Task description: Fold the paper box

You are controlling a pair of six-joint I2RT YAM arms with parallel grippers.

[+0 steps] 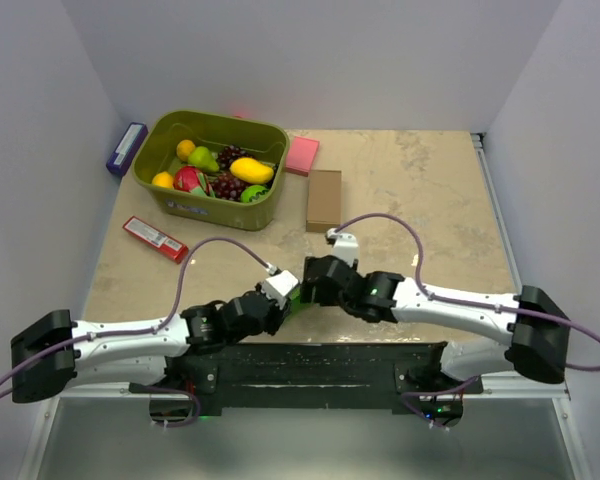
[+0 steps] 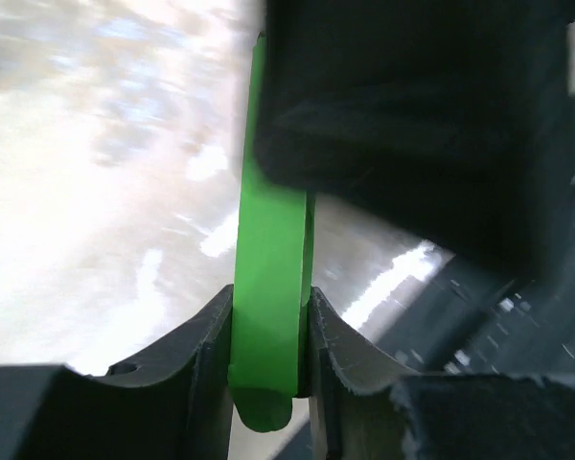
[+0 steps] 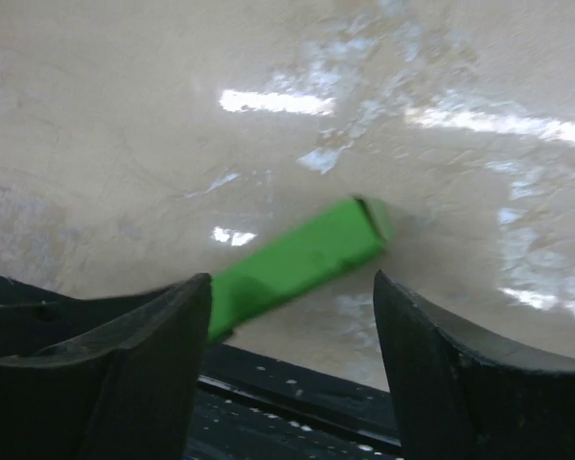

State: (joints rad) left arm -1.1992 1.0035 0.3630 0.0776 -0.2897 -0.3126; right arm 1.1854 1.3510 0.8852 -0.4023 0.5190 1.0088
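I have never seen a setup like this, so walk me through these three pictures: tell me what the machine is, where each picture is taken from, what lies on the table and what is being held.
The machine is two white robot arms bolted at the near edge of a table. The wide picture looks down from above and behind them. The other two come from cameras on the wrists, so each shows its own dark fingers at the bottom.

On the table are a green tub of toy fruit, a brown cardboard box, a pink pad, a red packet and a purple item.

The left gripper is pinching the green paper box. The right gripper is open, with the same box between its fingers but not gripped.
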